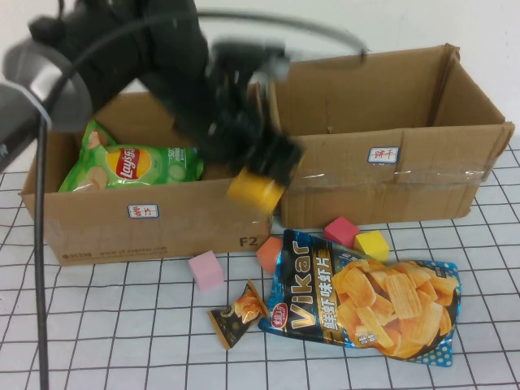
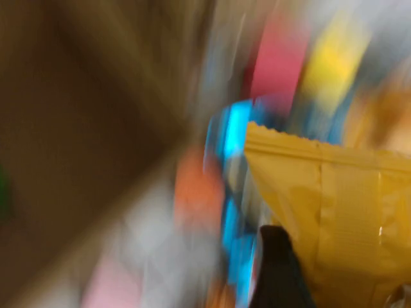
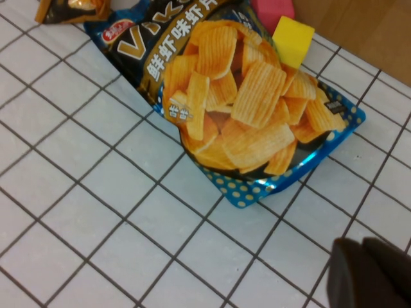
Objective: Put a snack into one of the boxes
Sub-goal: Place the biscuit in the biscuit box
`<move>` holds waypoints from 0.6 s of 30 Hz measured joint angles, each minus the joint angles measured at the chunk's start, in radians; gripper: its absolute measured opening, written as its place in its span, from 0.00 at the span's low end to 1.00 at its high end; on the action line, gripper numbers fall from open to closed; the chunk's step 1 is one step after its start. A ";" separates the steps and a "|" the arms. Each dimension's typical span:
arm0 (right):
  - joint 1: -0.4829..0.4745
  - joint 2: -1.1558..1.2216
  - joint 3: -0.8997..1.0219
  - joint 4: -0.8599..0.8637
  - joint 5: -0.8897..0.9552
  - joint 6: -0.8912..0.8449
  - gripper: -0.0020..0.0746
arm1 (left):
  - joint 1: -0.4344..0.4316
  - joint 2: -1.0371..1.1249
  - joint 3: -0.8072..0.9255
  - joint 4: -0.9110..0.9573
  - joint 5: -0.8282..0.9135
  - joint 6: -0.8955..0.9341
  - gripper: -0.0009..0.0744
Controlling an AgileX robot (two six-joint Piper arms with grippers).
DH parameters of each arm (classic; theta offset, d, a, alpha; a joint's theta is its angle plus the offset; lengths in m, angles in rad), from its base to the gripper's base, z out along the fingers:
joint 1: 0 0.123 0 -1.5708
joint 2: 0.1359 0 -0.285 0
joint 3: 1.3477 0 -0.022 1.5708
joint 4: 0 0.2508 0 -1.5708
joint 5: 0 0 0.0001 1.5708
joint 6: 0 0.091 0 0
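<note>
L tool (image 1: 258, 175) grips yellow pack (image 2: 334, 212); R tool (image 3: 369, 273) parked.

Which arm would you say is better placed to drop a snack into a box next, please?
Left. The left gripper is shut on a yellow snack packet at the left box front edge. The right gripper hangs empty over the table beside the Vikar chips bag.
</note>
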 joint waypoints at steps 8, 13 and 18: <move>0.000 0.000 0.000 0.032 -0.013 -0.010 0.02 | -0.004 0.039 -0.063 -0.169 -0.603 0.092 0.52; 0.000 0.000 0.000 0.034 -0.014 -0.018 0.02 | -0.006 0.147 -0.063 -0.181 -0.746 0.161 0.55; 0.000 0.000 0.000 0.034 -0.015 -0.022 0.02 | -0.011 0.220 -0.063 -0.183 -0.768 0.217 0.86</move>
